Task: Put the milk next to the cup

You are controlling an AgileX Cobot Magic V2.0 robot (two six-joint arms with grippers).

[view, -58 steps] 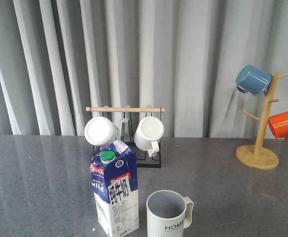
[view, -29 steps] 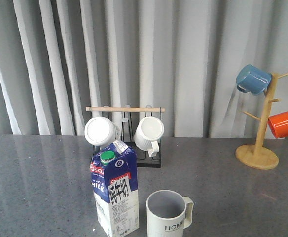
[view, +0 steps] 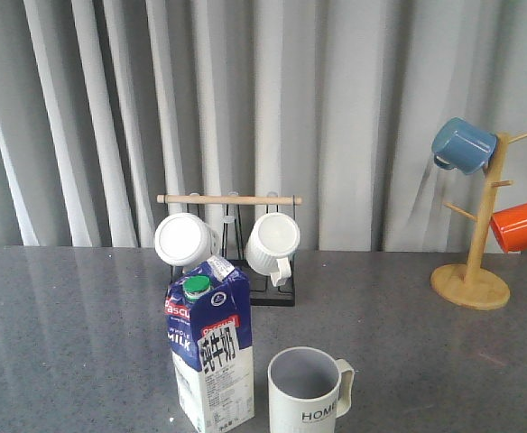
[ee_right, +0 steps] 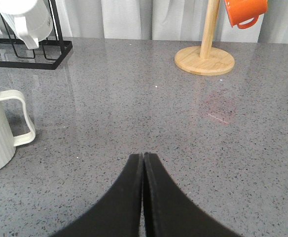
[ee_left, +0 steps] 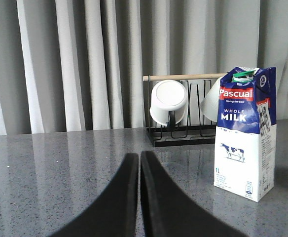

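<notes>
Over the last second nothing in the front view has changed: the milk carton point(view: 209, 347) stands upright on the grey table point(view: 74, 334), exactly where it stood a second ago, and the HOME mug point(view: 307, 391) has not shifted either. The carton sits just beside the mug, on the mug's left as I face it, with a narrow gap between them and no contact.

My left gripper point(ee_left: 139, 170) has its fingers pressed together with nothing between them. It is apart from the carton, which stands free off to one side in the left wrist view. My right gripper point(ee_right: 143, 170) is likewise pinched closed and empty over bare table, the mug at the edge of its view.

Neither arm shows in the front view, so both are clear of the objects.

Judgement: placement appears complete. With the scene static and both grippers released, no further step seems due. The carton looks stable; I see no tipping risk.
</notes>
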